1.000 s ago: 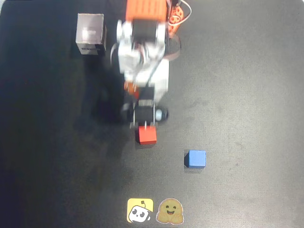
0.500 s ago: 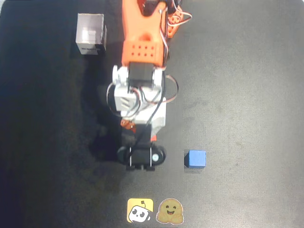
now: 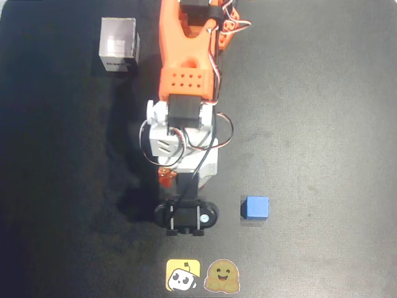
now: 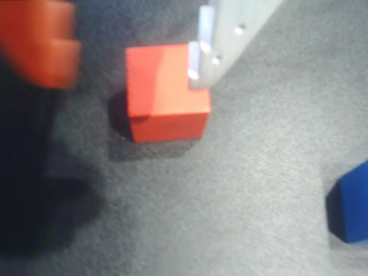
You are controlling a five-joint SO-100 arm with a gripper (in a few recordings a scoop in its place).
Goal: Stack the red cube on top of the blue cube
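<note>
In the wrist view the red cube [image 4: 167,95] rests on the dark table between my two fingers. The white finger [image 4: 215,46] overlaps its upper right corner, and the blurred orange finger [image 4: 40,40] stands clear of it on the left. My gripper [image 4: 129,69] is partly open above the cube. The blue cube [image 4: 352,210] shows at the right edge of that view. From overhead, my gripper [image 3: 185,218] hangs at the arm's lower end and covers the red cube. The blue cube [image 3: 255,207] sits alone just to its right.
A white box [image 3: 118,43] stands at the upper left of the overhead view, beside the arm's base. Two stickers [image 3: 205,275] lie at the table's lower edge, just below the gripper. Bare dark table lies to the right of the blue cube.
The arm has stretched down the overhead picture, and its gripper now covers the red cube that showed below the fingers a second ago. The blue cube has not moved.
</note>
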